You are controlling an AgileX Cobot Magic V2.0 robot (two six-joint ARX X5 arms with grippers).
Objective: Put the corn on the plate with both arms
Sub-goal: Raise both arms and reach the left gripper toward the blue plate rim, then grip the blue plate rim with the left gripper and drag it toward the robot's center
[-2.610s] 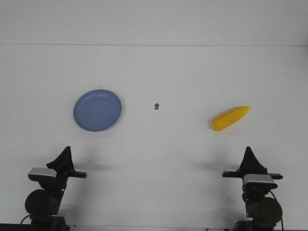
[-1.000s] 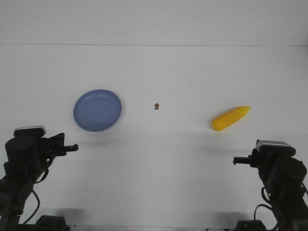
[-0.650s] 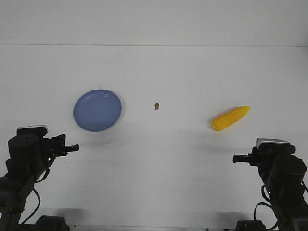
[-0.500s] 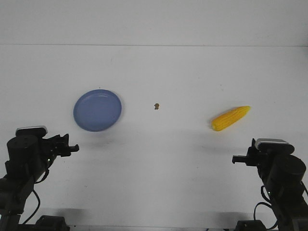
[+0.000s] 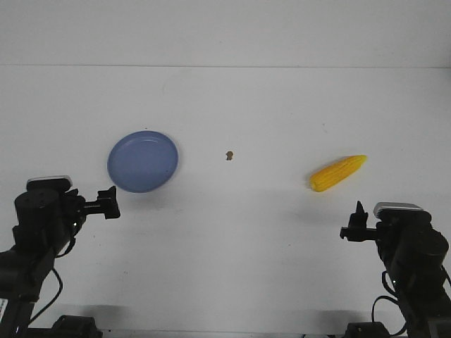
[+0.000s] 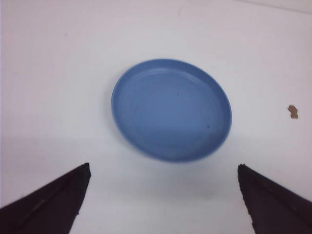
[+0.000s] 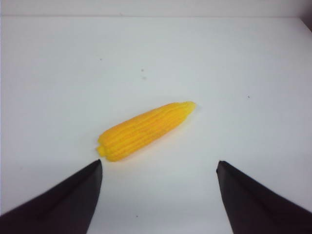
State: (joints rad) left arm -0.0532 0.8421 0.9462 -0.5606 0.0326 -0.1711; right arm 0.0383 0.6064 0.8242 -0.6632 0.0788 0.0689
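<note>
The corn is seen lying flat on the white table, well apart from the plate and off to its right, with its pointed tip slanted away from the plate and towards the far side and its blunt end turned nearer the robot; nothing is touching it. Between cob and plate a small brown speck is noted on the bare surface. The plate is left empty, so the delivery is judged not yet begun. The right gripper is held well up on the near side of the corn, close but clear of it, its jaws spread wide and nothing gripped; in the right wrist view the cob is framed squarely between the two dark fingers, which suggests a lined-up approach for a grasp across its middle. The left gripper is moving just beside the plate's near edge, likewise spread and empty, with the blue dish centred ahead of its fingers, a pose judged to be for steadying or lifting the plate
</note>
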